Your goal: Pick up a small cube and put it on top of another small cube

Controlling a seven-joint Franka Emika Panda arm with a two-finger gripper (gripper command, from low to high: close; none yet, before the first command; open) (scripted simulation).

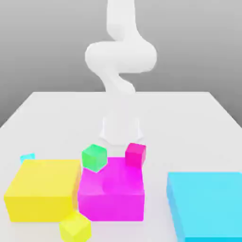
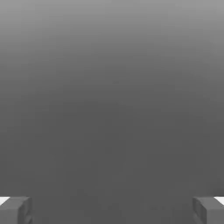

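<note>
Across the white desk the blocks crowd the near side, while the white arm rises behind them from about the middle of the desk. Its pincer shows in the hand view with the two grey fingertips far apart at opposite edges of the picture — wide open, with nothing between them but plain grey ground.

Largest of the blocks is the big cyan block, at the exterior view's right, well apart from the others. Next come the big yellow block at the exterior view's left and the big magenta block just beside it, near the middle.

Then the small ones. The small bright green cube sits tilted at the far left corner of the magenta block, seemingly leaning on its edge. The small crimson-pink cube stands at that block's far right corner; whether it rests on top or just behind cannot be told. The small yellow cube lies tilted on the desk in front, near the gap between the yellow and magenta blocks.

Smallest is the tiny cyan cube — on the desk just behind the yellow block's far left corner, well apart from the green cube.
</note>
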